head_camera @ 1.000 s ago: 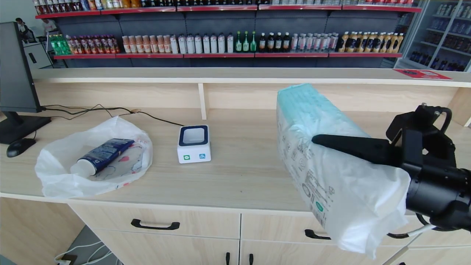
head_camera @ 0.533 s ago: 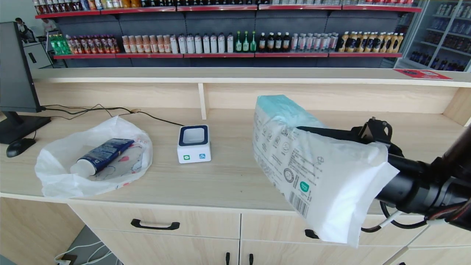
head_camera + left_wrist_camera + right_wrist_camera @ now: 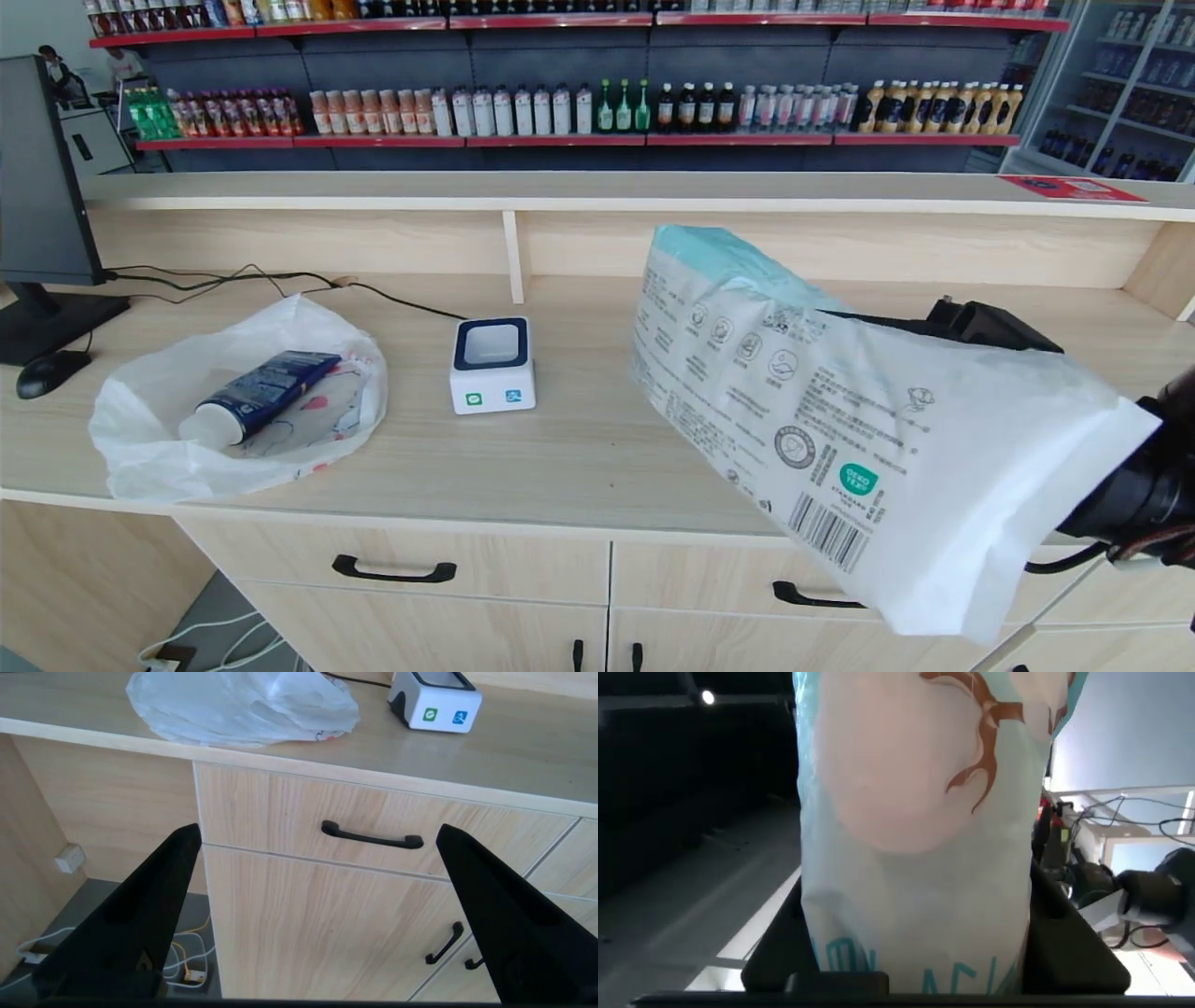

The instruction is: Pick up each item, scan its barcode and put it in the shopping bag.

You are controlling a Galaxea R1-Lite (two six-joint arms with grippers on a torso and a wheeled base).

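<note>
My right gripper (image 3: 915, 952) is shut on a large white and teal pack (image 3: 840, 411), with one black finger (image 3: 980, 327) showing behind it. The pack hangs tilted over the right part of the counter (image 3: 579, 457), its printed side and barcode (image 3: 826, 537) facing up towards the head camera. The white scanner (image 3: 493, 366) stands on the middle of the counter, left of the pack. Farther left lies the white shopping bag (image 3: 149, 439) with a blue tube (image 3: 261, 392) on it. My left gripper (image 3: 318, 924) is open above counter height, in front of the drawers (image 3: 280, 831).
A monitor (image 3: 37, 177) and a black mouse (image 3: 42, 373) sit at the counter's far left, with cables (image 3: 233, 278) running to the scanner. A raised ledge (image 3: 597, 191) backs the counter. Bottle shelves (image 3: 579, 107) stand behind.
The right arm has rolled and swung the pack left, then turned it so the barcode side faces up. The bag, tube and scanner have not moved.
</note>
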